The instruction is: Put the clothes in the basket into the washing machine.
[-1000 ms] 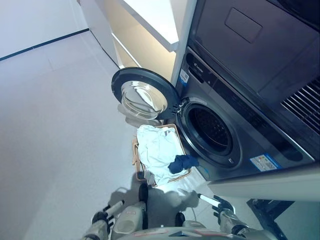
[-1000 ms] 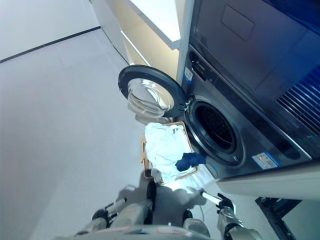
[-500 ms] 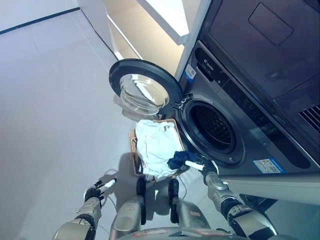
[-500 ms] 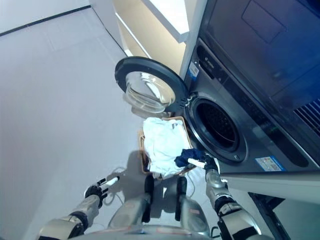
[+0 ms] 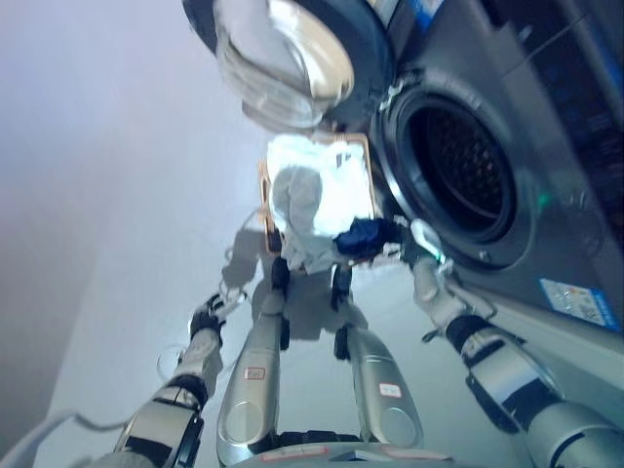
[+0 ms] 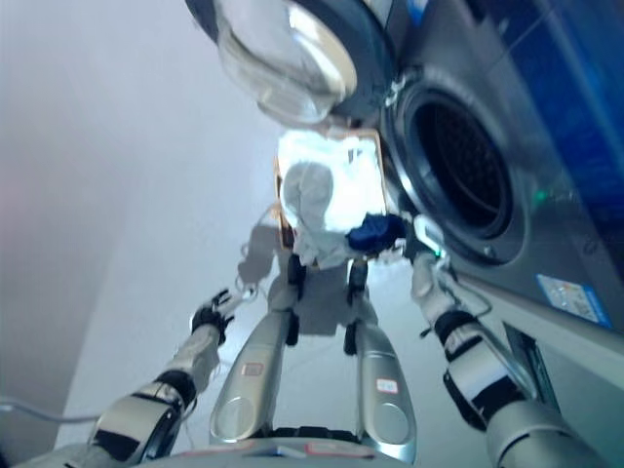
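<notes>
While the left hand [image 5: 206,319] just hangs low over the floor [image 5: 117,195] with its fingers loosely spread and nothing in them, the right hand [image 5: 421,249] is up at the near right corner of the basket [image 5: 263,185], right against the dark blue garment [image 5: 363,234]. Honestly can't tell if its fingers are actually closed on that cloth or just touching it, it's too smeared there. The blue piece sits at the basket's edge, on the side nearest the washing machine [image 5: 546,224]. Rest of the basket is heaped with pale white clothes [image 5: 317,195], piled above the rim. Basket is on the floor just in front of the machine's drum opening [image 5: 458,161], and beyond it the round door [image 5: 283,54] is swung wide open to the left.
</notes>
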{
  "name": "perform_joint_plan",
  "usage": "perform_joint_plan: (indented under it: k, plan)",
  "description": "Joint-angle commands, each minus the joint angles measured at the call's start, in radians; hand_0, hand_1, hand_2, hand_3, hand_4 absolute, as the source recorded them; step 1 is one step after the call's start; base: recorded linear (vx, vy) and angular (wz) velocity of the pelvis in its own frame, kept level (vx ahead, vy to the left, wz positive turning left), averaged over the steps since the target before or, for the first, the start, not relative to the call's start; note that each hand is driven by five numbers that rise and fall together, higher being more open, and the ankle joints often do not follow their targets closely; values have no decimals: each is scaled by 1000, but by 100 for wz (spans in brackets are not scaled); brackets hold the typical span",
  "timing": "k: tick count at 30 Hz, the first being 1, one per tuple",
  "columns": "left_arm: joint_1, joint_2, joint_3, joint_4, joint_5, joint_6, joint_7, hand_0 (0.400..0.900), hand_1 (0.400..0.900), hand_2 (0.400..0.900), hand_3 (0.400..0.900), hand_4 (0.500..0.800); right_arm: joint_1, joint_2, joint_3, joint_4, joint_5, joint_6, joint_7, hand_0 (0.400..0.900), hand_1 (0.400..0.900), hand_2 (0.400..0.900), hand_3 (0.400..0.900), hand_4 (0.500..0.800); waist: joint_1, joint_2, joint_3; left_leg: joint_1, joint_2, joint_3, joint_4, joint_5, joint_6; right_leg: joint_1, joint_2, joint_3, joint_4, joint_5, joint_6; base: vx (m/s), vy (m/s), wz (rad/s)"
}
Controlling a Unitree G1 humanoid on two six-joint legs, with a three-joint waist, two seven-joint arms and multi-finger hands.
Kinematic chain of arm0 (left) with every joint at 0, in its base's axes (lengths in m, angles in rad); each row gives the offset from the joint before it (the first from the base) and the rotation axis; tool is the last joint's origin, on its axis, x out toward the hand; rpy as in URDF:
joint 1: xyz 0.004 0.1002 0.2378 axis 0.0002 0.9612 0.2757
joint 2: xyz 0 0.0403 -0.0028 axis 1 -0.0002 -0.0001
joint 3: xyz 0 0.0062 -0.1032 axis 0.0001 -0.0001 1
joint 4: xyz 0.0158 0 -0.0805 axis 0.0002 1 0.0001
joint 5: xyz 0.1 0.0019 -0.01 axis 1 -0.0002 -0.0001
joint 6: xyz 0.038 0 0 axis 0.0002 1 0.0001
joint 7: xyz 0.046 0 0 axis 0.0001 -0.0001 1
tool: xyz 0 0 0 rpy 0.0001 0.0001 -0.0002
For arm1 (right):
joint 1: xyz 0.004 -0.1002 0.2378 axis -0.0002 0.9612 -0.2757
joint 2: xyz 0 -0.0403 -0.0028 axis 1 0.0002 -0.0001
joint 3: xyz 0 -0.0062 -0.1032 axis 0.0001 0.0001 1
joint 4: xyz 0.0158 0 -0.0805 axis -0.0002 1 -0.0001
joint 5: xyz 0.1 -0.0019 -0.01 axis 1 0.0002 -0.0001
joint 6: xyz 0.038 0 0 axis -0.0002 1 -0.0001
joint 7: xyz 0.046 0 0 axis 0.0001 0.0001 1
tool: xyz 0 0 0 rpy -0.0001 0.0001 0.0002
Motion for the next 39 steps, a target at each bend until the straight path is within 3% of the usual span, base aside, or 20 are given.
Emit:
perform_joint_plan:
  k: [1,5,16,24,25,26,36,39]
  plan:
    - [-4,27,-21,-61,-52,-74,59,900,900,900,900,800,-31,-64,10,-49,-83,-12,-139,900,900,900,900,800,-9,51,-32,-78,-60,-14,93,-107,-18,-144,-26,23,309,-215,55,-8,-41,14]
    - [-28,36,-41,-131,-91,-92,68,900,900,900,900,800,-107,-81,24,-7,-61,-5,-163,900,900,900,900,800,5,67,-24,-200,-64,-13,180,-130,-15,-264,-40,24,405,-239,50,-11,-30,8]
    - [-82,25,-99,-203,-133,-118,86,900,900,900,900,800,-197,-91,59,156,-80,38,-215,900,900,900,900,800,29,99,-13,-487,-86,-26,380,-174,0,-555,-80,22,635,-298,36,-15,-9,11]
    - [-73,24,-103,-185,-158,-114,63,900,900,900,900,800,-176,-81,104,223,-124,68,-120,900,900,900,900,800,45,111,-18,-581,-101,-28,461,-189,3,-653,-99,27,726,-320,29,-19,2,7]
    - [-73,22,-100,-173,-160,-112,61,900,900,900,900,800,-180,-80,106,228,-125,70,-112,629,629,629,629,638,47,110,-23,-589,-102,-29,467,-189,2,-660,-100,27,730,-320,28,-17,11,5]
    - [-70,21,-98,-169,-161,-112,61,900,900,900,900,800,-177,-79,102,225,-118,69,-112,400,400,400,400,500,47,110,-27,-593,-103,-30,471,-188,3,-666,-101,29,735,-322,28,-16,19,3]
    - [-82,18,-72,-114,-170,-121,76,900,900,900,900,800,-187,-65,49,197,-61,54,-166,400,400,400,400,500,43,87,-60,-566,-105,-36,427,-167,-4,-647,-98,31,700,-303,36,-4,3,-1]
    - [-78,26,-58,-129,-176,-129,87,900,900,900,900,800,-196,-74,-1,123,20,22,-186,400,400,400,400,500,33,72,-68,-529,-100,-34,387,-156,-7,-613,-92,35,664,-291,40,-18,25,-9]
